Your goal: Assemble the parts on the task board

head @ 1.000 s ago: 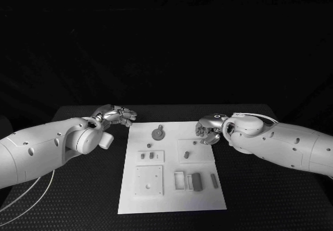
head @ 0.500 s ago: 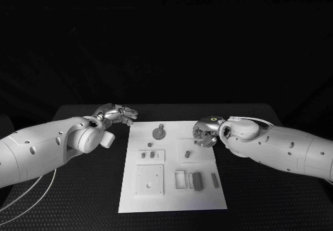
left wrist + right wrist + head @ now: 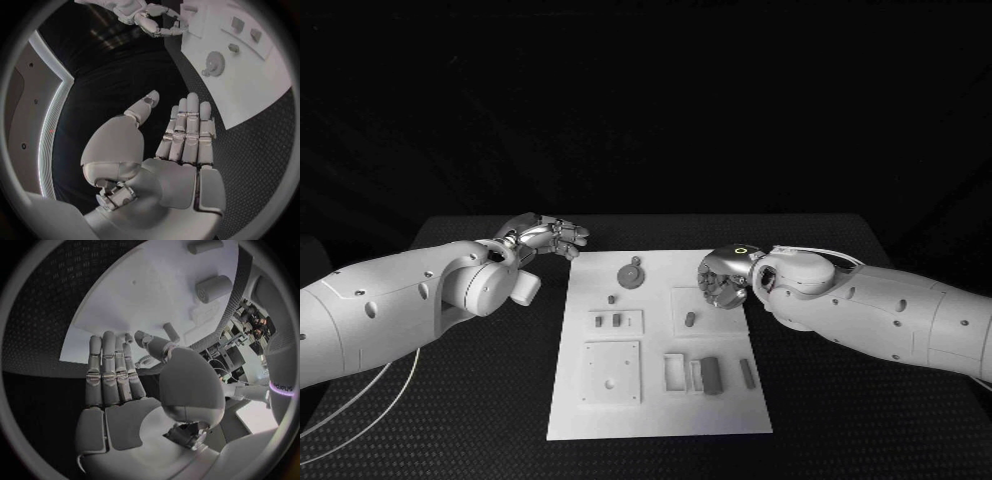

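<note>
Head view shows you the white task board (image 3: 661, 400) at frame centre carrying grey parts including a gear (image 3: 632, 275), your right hand (image 3: 724, 278) spread and empty over its upper right edge, your left hand (image 3: 548, 236) likewise empty beyond its upper left corner.

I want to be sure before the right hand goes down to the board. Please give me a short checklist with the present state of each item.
1. Right hand holds nothing: ok, fingers apart.
2. Right hand over the task board: ok, above its far right part.
3. Left hand off the board: ok, open beside its far left corner.
4. Round gear part free of both hands: ok.
5. Which part the right hand targets: cannot tell.
</note>
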